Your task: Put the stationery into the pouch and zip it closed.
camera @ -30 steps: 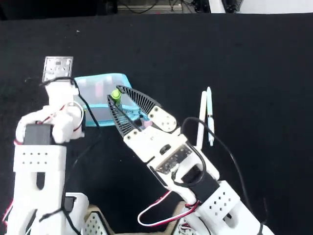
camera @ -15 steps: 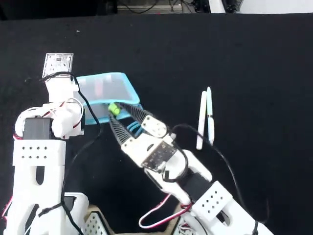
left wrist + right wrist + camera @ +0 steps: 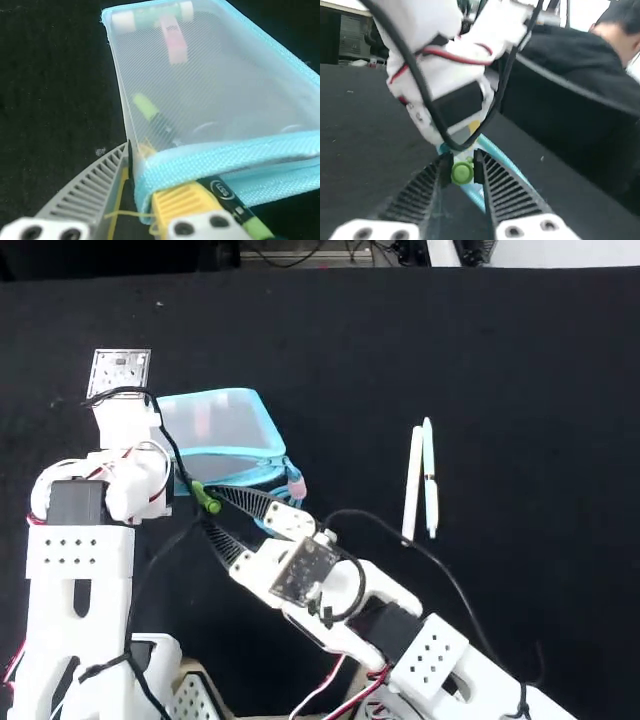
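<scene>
A translucent pouch (image 3: 215, 425) with a light blue zip edge lies at the left of the black table. My left gripper (image 3: 178, 478) is shut on the pouch's near left corner, and the left wrist view shows its fingers (image 3: 137, 165) pinching the pouch (image 3: 215, 100) by the zip edge. Inside the mesh are a pink item (image 3: 172, 40) and a yellow-green highlighter (image 3: 150, 112). My right gripper (image 3: 208, 508) is shut on a green marker (image 3: 205, 498) close beside the left gripper. In the right wrist view the marker's green end (image 3: 462, 171) sits between the jaws.
Two pens (image 3: 420, 480) lie side by side on the table, to the right of the pouch. A small square circuit board sits on the left arm. A person in dark clothing (image 3: 580, 100) is in the background.
My right gripper has carried the green marker from over the pouch's middle toward the near left, ending beside the left gripper. The pouch's near edge has shifted slightly.
</scene>
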You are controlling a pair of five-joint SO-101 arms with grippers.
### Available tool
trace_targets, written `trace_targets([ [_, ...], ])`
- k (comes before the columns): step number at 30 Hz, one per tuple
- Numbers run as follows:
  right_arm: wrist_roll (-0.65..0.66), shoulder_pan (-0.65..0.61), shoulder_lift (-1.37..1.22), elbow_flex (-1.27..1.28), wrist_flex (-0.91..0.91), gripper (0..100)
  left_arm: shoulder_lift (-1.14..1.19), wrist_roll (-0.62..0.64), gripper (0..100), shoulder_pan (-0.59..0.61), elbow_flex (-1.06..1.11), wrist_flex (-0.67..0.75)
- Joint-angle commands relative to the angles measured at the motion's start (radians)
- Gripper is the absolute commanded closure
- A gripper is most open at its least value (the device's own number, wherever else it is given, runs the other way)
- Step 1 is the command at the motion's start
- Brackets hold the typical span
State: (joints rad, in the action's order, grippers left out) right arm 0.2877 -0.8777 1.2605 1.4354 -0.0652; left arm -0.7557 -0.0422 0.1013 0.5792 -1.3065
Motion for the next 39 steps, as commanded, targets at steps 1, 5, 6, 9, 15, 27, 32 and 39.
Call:
trace_targets([
  [1, -0.061, 0.011, 0.002, -0.073, -0.06, 90.7, 0.015, -0.006, 97, -0.007, -0.028, -0.012],
  [5, -0.135, 0.008, 0.012, -0.131, -0.184, 80.0, 0.018, -0.006, 97, -0.007, -0.028, -0.012],
  [6, -0.155, 0.008, 0.012, -0.154, -0.216, 79.9, 0.018, -0.006, 97, -0.007, -0.028, -0.012],
  [9, -0.173, 0.012, 0.013, -0.22, -0.316, 80.4, 0.018, -0.006, 97, -0.005, -0.028, -0.012],
  [15, -0.176, 0.072, 0.013, -0.36, -0.499, 80.4, 0.018, -0.006, 97, -0.004, -0.028, -0.012],
  [27, -0.264, 0.626, 0.001, -0.426, -0.746, 80.4, 0.015, -0.005, 97, -0.002, -0.028, -0.017],
  [32, -0.402, 0.824, 0.013, -0.177, -0.54, 80.4, 0.018, -0.002, 97, -0.002, -0.028, -0.017],
  [39, -0.43, 0.914, 0.005, -0.059, -0.404, 80.4, 0.008, -0.002, 97, -0.001, -0.007, -0.017],
])
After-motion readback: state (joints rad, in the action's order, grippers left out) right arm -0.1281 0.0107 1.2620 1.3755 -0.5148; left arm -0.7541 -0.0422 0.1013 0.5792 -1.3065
